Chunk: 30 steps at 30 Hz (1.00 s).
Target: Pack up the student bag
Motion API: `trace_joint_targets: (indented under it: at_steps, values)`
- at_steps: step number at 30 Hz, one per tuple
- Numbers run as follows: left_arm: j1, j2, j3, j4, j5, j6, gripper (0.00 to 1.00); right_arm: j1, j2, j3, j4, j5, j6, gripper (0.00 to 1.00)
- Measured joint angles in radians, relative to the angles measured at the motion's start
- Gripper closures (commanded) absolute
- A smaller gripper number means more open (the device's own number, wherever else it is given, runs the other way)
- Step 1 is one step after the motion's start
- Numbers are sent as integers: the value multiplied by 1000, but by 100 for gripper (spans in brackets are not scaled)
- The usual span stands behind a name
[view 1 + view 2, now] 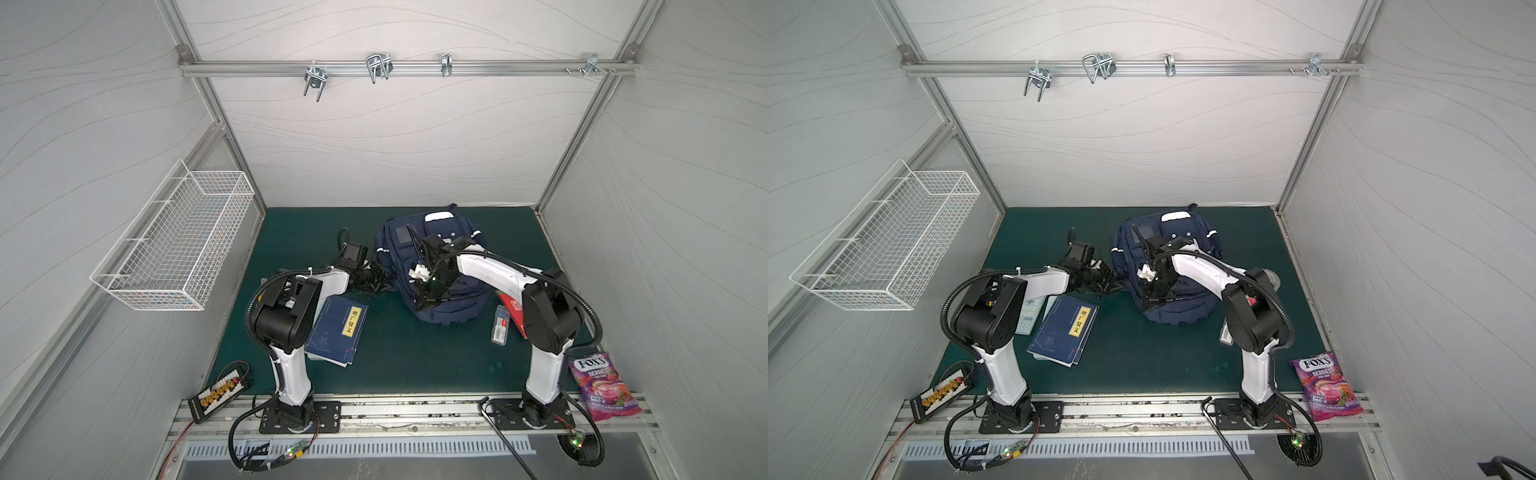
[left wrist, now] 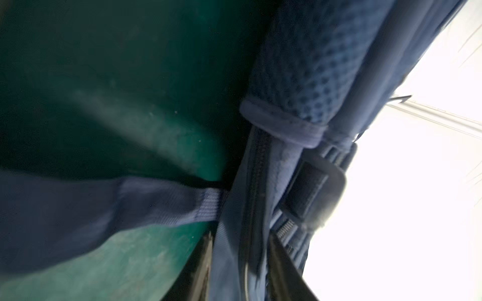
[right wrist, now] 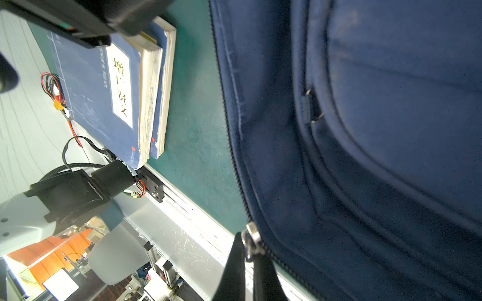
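Heads up: your bag (image 1: 453,309) lies back-centre on the mat (image 1: 395,353), soft and floppy I'd guess. Your right gripper (image 3: 247,246) pinches the zip pull (image 3: 251,232); the left gripper (image 2: 240,237) sits half-parted around bag fabric, grip unclear. Grab seams, not panels.

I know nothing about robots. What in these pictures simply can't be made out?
Grip of the left gripper on the student bag's strap: left wrist view too blurred.
A red item: in a top view the right arm hides most of it.
A pale booklet: in a top view, mostly under the left arm.
Bag's inside: fabric hides it; right gripper pinches the zipper pull.
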Motion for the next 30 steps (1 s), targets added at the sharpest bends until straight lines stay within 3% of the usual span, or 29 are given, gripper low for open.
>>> trace_joint_targets:
  at_steps: [5,12,22,25,26,29,30]
  values:
    - [-5,27,-3,47,26,-23,100,5,11,17,5,8,8,100]
    - [-11,25,-6,63,24,-40,100,19,47,48,-3,6,8,100]
    - [-28,-54,-50,103,-78,-74,100,60,310,397,-135,-69,-22,100]
    - [-32,-70,-62,101,-90,-74,100,55,310,397,-141,-64,-13,61]
    - [-32,-77,-64,87,-89,-69,100,54,298,383,-122,-64,-6,52]
    - [-30,-87,-68,55,-79,-49,99,50,228,305,-74,-48,14,43]
    - [-24,-87,-68,40,-68,-41,88,49,190,277,-59,-33,20,42]
